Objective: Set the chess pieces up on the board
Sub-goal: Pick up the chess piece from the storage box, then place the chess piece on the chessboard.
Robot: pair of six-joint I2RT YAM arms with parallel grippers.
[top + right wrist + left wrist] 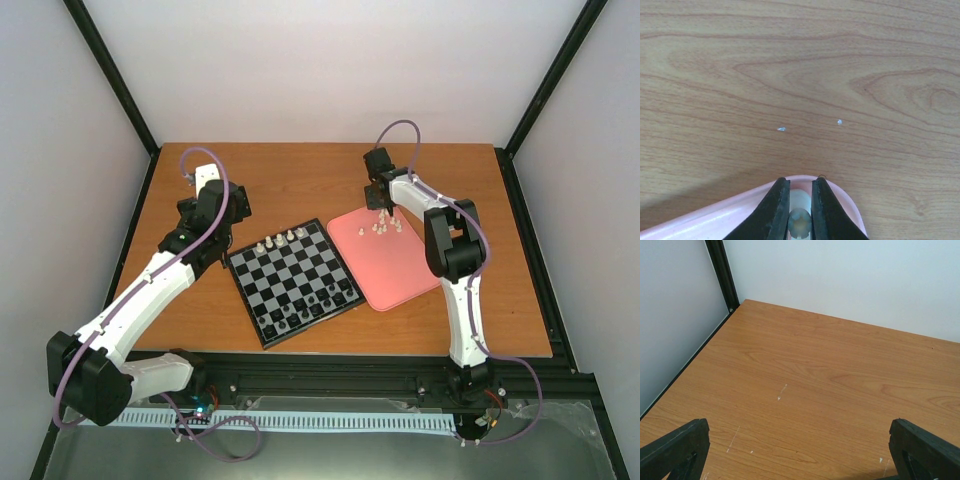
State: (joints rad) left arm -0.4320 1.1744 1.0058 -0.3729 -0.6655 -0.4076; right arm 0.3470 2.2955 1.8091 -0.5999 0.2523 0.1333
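Cream chess piece (pixel 800 222) apparently pinched between the right fingers (pixel 775 210), over pink tray (pixel 715 222) corner, left fingers (pixel 675 450) spread apart

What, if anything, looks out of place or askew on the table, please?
The black-framed checkered chessboard sits skewed to the wooden table's edges, as does the pink rounded tray. Tiny white flecks mark the wood.

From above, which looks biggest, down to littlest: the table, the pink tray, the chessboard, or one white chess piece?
1. table
2. chessboard
3. pink tray, nearly as big as the board, so those two are close
4. white chess piece, by far the littlest
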